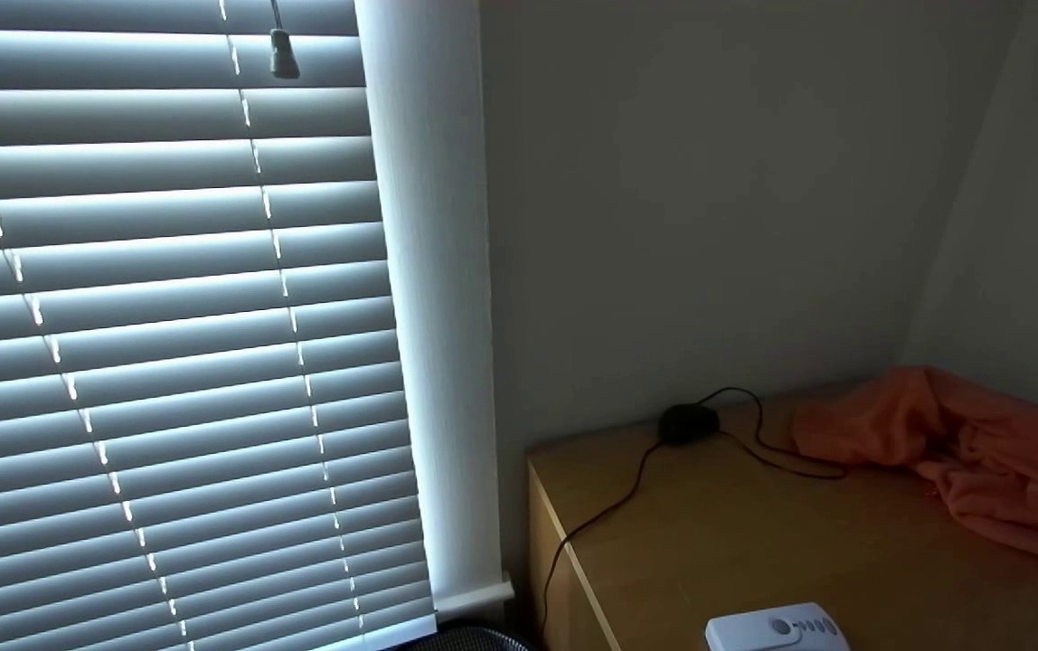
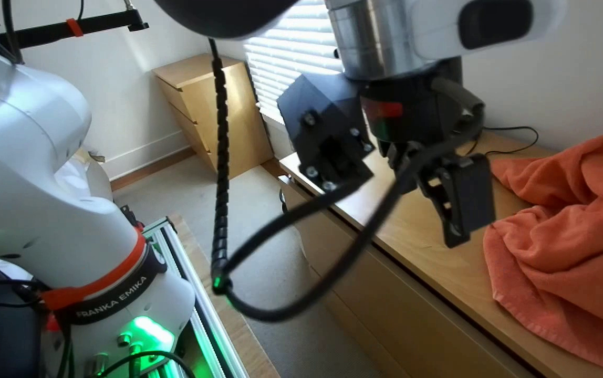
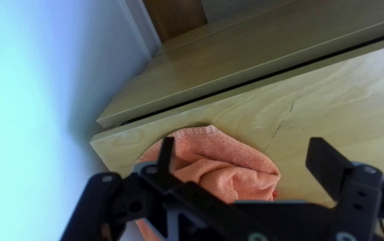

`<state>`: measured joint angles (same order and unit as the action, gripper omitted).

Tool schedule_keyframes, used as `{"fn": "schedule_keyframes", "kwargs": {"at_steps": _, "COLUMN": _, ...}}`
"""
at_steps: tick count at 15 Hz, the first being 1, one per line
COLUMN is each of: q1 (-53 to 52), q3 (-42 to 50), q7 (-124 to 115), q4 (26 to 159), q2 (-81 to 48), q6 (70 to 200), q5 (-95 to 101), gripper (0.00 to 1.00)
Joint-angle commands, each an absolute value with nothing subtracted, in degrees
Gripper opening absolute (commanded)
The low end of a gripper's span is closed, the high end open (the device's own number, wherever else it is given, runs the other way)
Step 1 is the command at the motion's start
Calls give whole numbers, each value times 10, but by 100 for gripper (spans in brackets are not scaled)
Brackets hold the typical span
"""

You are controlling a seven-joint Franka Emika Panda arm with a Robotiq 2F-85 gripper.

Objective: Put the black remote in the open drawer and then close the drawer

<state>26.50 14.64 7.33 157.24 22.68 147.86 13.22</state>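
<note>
The black remote does not show in any view; it is hidden or out of view. A wooden dresser (image 2: 490, 294) has a top drawer front (image 2: 385, 294) with a narrow dark gap under the top edge. The drawer front also shows in the wrist view (image 3: 232, 63), standing slightly forward; its inside is not visible. My gripper (image 2: 430, 210) is above the dresser top, beside an orange cloth (image 2: 569, 231). In the wrist view, my gripper (image 3: 242, 144) has its fingers wide apart with nothing between them, over the cloth (image 3: 225, 160).
A small round black puck (image 1: 689, 423) with a cable lies at the back of the dresser top. A white box with buttons (image 1: 777, 628) lies nearer its front. Window blinds (image 1: 166, 362) and walls border the dresser. A thick black cable (image 2: 301, 310) loops below my wrist.
</note>
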Motion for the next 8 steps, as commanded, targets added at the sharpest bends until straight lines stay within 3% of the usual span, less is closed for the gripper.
{"fn": "schedule_keyframes", "kwargs": {"at_steps": 1, "q1": 244, "q3": 135, "q7": 63, "q4": 1576, "q2": 308, "q6": 1370, "q5": 124, "gripper": 100}}
{"fn": "schedule_keyframes", "kwargs": {"at_steps": 8, "q1": 220, "q3": 122, "q7": 45, "q4": 1574, "q2": 391, "q6": 1267, "q5": 121, "gripper": 100}}
